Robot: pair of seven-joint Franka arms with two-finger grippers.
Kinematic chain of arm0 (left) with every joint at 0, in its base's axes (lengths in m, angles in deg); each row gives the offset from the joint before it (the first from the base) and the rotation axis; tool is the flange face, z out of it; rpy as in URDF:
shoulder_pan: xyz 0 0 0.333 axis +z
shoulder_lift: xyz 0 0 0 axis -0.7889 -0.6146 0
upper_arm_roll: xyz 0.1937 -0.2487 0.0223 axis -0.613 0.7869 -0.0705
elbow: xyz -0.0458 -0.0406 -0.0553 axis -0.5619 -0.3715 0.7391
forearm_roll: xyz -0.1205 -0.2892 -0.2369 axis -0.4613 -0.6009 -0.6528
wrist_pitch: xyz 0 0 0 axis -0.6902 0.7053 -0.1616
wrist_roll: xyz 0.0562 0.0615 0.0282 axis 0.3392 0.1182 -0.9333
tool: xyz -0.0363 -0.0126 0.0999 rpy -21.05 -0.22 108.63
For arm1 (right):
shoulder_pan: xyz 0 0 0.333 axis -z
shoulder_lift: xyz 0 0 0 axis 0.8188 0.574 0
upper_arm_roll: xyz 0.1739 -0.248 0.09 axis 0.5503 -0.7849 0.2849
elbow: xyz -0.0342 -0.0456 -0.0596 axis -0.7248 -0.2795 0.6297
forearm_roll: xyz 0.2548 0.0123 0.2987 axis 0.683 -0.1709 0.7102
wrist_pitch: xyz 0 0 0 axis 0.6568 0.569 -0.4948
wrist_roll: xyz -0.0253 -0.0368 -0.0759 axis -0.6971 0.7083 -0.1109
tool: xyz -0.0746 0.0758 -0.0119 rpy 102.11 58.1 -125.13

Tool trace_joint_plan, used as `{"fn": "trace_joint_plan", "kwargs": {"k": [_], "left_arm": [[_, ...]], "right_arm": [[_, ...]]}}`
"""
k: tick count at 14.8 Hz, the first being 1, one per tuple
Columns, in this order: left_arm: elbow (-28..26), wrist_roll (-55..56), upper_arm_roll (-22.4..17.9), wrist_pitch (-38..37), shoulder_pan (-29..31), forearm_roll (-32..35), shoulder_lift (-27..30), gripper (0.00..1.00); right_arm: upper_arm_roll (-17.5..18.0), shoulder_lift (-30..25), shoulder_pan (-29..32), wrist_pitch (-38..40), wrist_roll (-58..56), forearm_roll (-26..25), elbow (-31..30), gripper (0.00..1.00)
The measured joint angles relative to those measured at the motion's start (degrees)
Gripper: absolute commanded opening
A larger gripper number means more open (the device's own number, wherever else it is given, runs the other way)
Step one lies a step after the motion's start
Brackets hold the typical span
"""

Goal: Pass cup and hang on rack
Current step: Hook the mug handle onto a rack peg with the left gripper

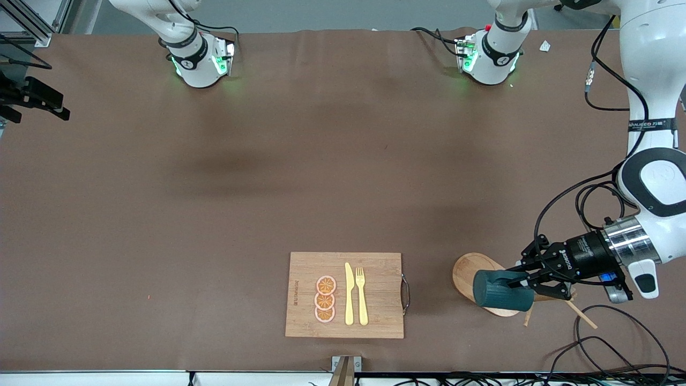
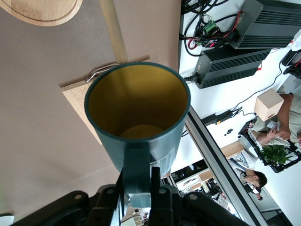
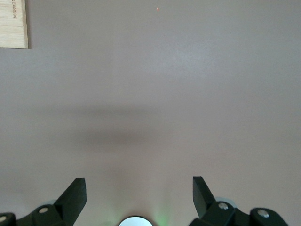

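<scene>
Cup (image 1: 501, 292) handle in closed left gripper (image 1: 528, 280), above rack (image 1: 471, 273).

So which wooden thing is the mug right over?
The oval-based light wooden mug rack, at the left arm's end. The dark teal mug hangs over it, not over the rectangular bamboo cutting board.

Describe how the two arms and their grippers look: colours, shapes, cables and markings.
Both arms are glossy white Franka arms with rounded segments and black joint bands. Their bases glow green. The left arm carries a silver wrist ring, a black lettered band, and loose black cables looping beside it. The left gripper is black with white lettering on its body. The right gripper shows two black, wedge-shaped fingers.
</scene>
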Motion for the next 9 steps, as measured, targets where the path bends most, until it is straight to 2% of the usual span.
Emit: {"fn": "trace_joint_plan", "kwargs": {"k": [9], "left_arm": [[-0.06, -4.38, -0.02, -3.13, 2.42, -0.44, -1.51, 0.01]], "right_arm": [[-0.09, -0.01, 0.01, -0.02, 0.01, 0.0, 1.22, 1.0]]}}
